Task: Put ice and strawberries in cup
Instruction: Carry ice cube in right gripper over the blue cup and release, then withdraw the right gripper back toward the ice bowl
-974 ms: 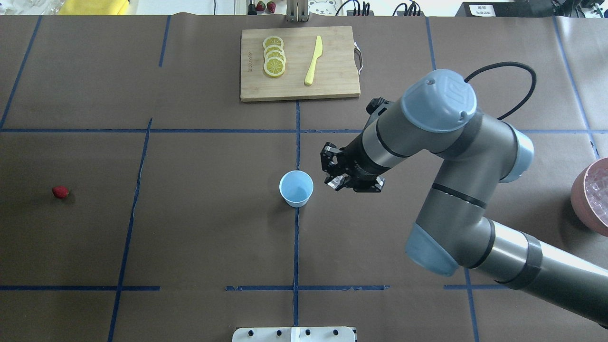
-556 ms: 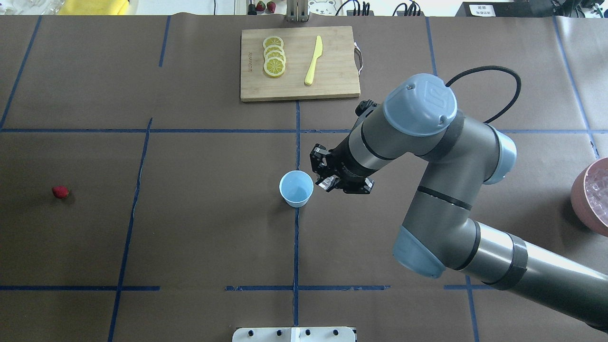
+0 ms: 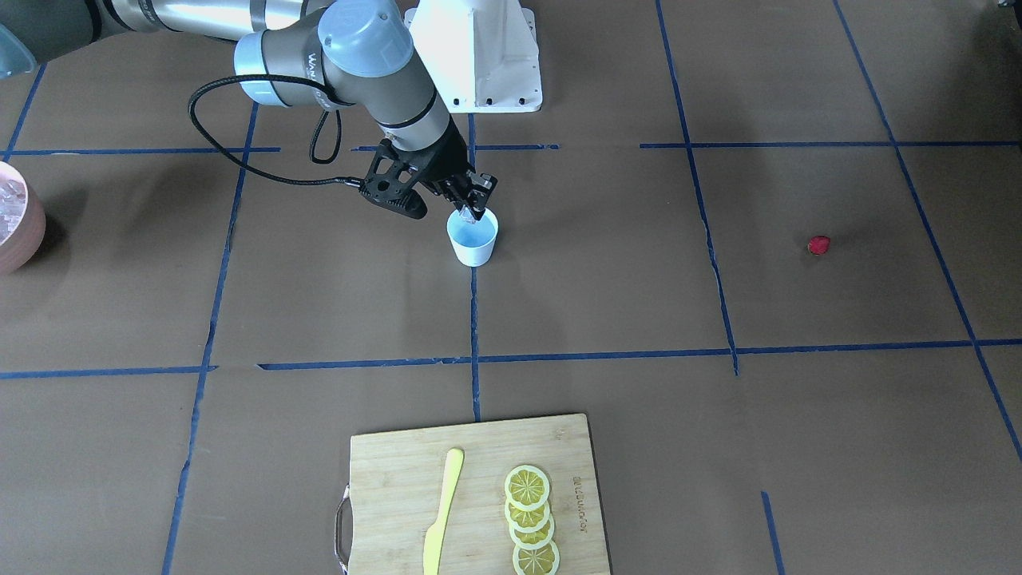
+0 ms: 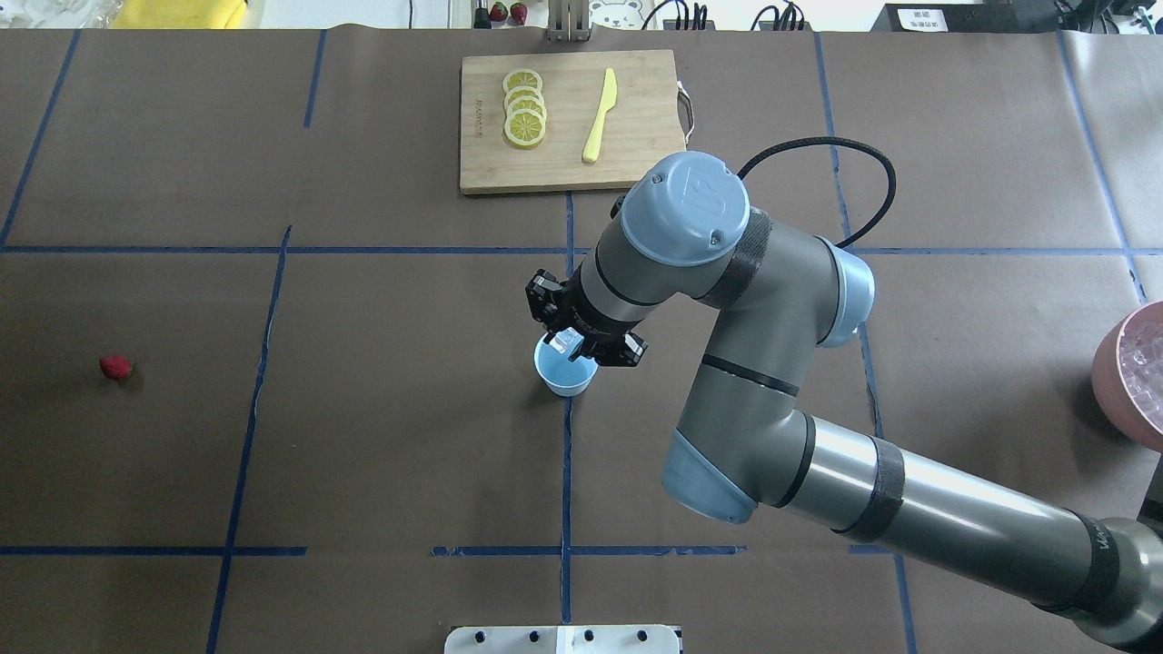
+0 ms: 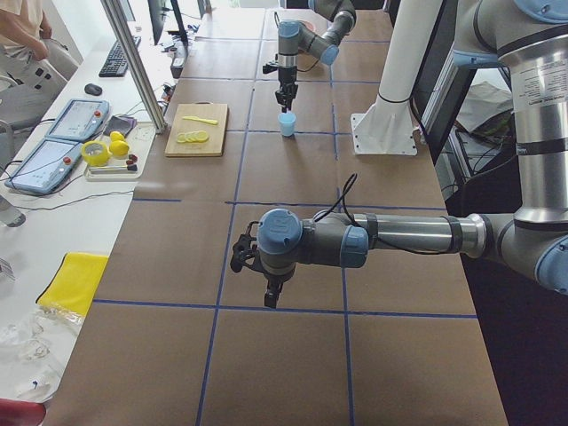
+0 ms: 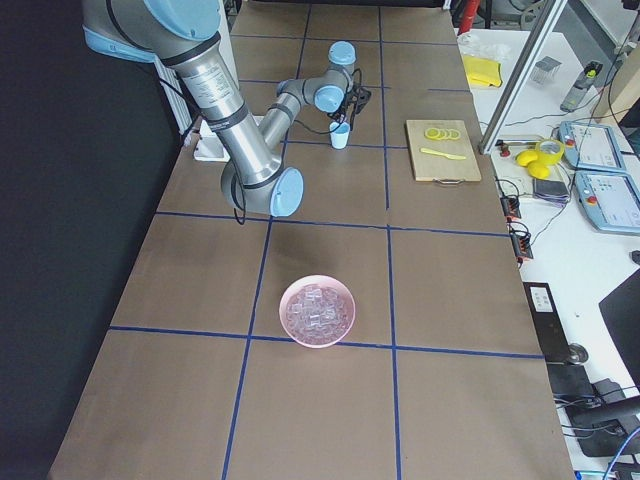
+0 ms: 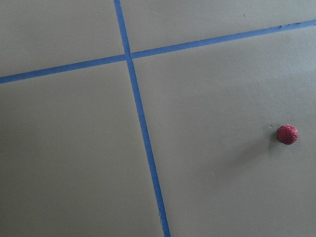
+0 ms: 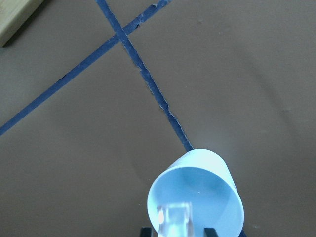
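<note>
Right fingers (image 3: pixel 477 196) are opening to let go of one ice cube (image 8: pixel 175 217), hanging right over the mouth of the cup (image 4: pixel 563 378) in the middle of the table (image 4: pixel 382 436). Left fingers (image 5: pixel 269 297): honestly can't tell if they're apart or together. The strawberry (image 4: pixel 115 367) sits way off on the left side, the bowl (image 6: pixel 284 305) of ice (image 6: pixel 318 312) is way off right, and there's a cutting board (image 4: pixel 636 136) at the far edge.
</note>
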{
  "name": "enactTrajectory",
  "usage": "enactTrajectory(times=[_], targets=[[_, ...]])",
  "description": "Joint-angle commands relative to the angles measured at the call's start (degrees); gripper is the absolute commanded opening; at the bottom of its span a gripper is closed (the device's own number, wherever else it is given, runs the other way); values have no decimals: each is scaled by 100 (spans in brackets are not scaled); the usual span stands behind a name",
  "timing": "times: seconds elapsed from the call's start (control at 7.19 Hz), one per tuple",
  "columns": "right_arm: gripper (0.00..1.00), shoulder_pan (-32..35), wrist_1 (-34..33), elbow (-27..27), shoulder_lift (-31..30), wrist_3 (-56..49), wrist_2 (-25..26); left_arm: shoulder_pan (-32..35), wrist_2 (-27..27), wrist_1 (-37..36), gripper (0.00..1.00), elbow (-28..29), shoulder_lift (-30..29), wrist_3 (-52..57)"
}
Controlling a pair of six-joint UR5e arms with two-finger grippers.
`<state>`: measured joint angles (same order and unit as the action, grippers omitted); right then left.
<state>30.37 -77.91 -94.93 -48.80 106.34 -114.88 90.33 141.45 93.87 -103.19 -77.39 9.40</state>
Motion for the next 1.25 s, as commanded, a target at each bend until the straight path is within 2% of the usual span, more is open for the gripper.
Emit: enactTrajectory(times=[0.0, 0.14, 0.28, 0.42, 0.56, 0.7, 0.83, 0.97, 1.11], targets=[[81, -13, -5, 9, 2, 1, 1, -6, 31, 0, 100, -87, 58, 0], [80, 13, 12, -26, 2, 9, -17, -6, 31, 0, 100, -104, 58, 0], [79, 309, -49, -418, -276, 1, -321, -6, 23, 0, 100, -105, 58, 0], [79, 808, -49, -900, -1001, -130, -925, -6, 23, 0, 100, -105, 58, 0], [79, 1335, -58, -1262, -1566, -853, -1427, -6, 23, 0, 100, -105, 58, -9], [79, 1810, -58, -1639, -2380, -1844, -1736, -6, 23, -9, 100, -96, 66, -9], [83, 2145, -58, -1982, -3224, -2802, -1765, -15, 23, -9, 100, -96, 75, -9], [98, 2506, -32, -2195, -3981, -3865, -1766, -6, 23, 9, 100, -105, 127, 0], [98, 2927, -6, -2284, -4693, -4980, -1740, -6, 23, 9, 100, -122, 145, 0]])
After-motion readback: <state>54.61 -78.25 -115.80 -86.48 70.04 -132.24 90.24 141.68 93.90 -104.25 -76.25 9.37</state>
